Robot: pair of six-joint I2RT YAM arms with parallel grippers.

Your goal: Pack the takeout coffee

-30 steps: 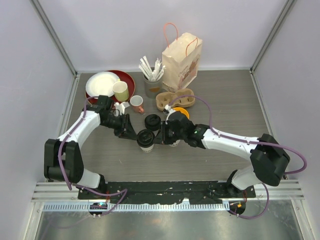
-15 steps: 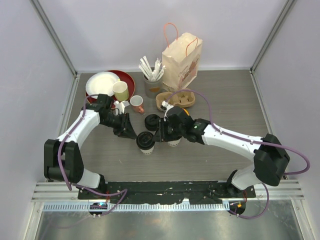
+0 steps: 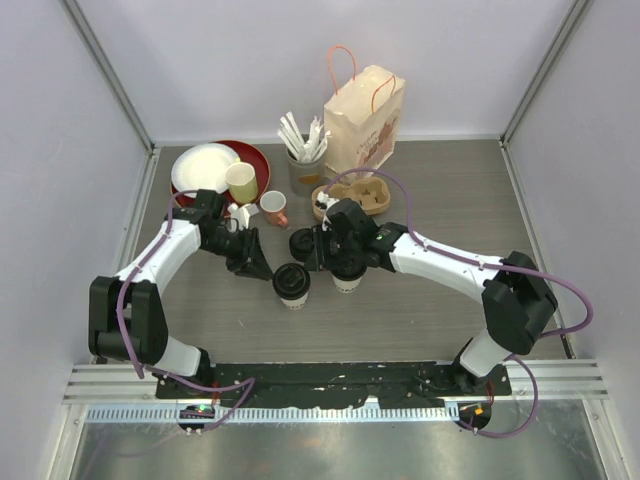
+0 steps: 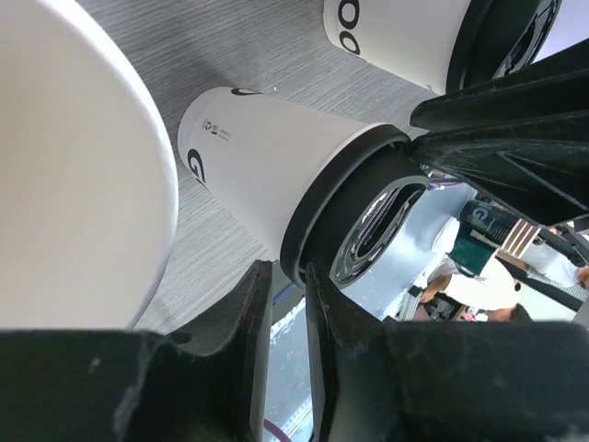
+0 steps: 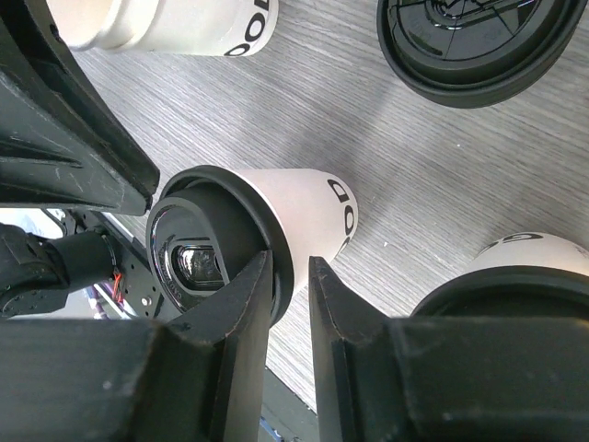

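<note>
Right arm has shifted slightly to the far side over the last second, so the right gripper [image 3: 318, 260] now sits off the far-right side of the tapered cream paper cup [image 3: 292, 283] with its round black plastic lid, no longer square to its right. That cup barely shifted, and the left gripper [image 3: 262, 268] is unchanged at its far-left side. The cup stands upright mid-way across the grey wood-grain table [image 3: 450, 200], long axis vertical, bracketed by both grippers. Both wrist views agree: lid rim sits right at the mouth of a narrow slot between the fingers. Jaws are nearly together on each side; can't tell whether either nips the rim or just stands off it. Another round black lid [image 3: 305, 243] sits just far of the cup, and I can't see what's under it. A second cream cup [image 3: 347, 280] is mostly hidden below the right wrist. The brown moulded pulp carrier [image 3: 372, 196] lies far-right of the cup, just near the tan paper bag with orange handles [image 3: 365, 125]. My read: one cup still without a lid, carrier loading not started. Right arm is nearer the carrier, so it's the likelier lifter. A rim pinch could pop the lid; a side grip on the wall looks safer.
</note>
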